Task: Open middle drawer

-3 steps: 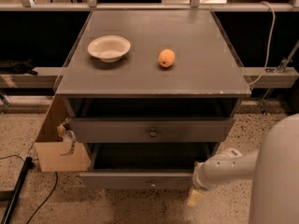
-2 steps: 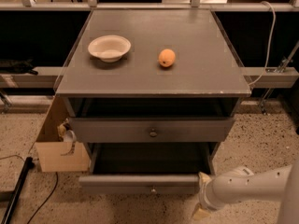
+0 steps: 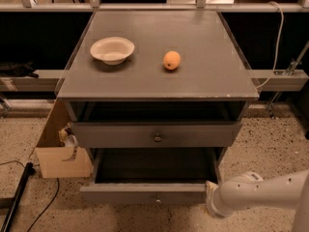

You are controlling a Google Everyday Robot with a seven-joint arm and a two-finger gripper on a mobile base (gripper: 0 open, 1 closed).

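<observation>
The middle drawer (image 3: 145, 193) is pulled well out, low in the camera view. Its grey front faces me with a small round knob (image 3: 157, 197), and its plain dark grey inside (image 3: 154, 164) shows. Above it the uppermost drawer (image 3: 154, 134) with its own knob (image 3: 158, 138) stands only slightly out. The lowest drawer is hidden beneath the open one. My white arm (image 3: 256, 192) comes in from the bottom right. The gripper (image 3: 210, 186) is at the right end of the middle drawer's front, touching or very close to its corner.
A white bowl (image 3: 112, 50) and an orange (image 3: 172, 60) sit on the cabinet top (image 3: 203, 76). A cardboard box (image 3: 60, 151) stands on the floor left of the cabinet, with a black pole (image 3: 17, 192) and a cable nearby. A metal rail (image 3: 277, 76) runs behind.
The middle drawer has slid further out toward me. My arm has dropped lower and drawn back to the right, its end staying at the drawer front's right corner.
</observation>
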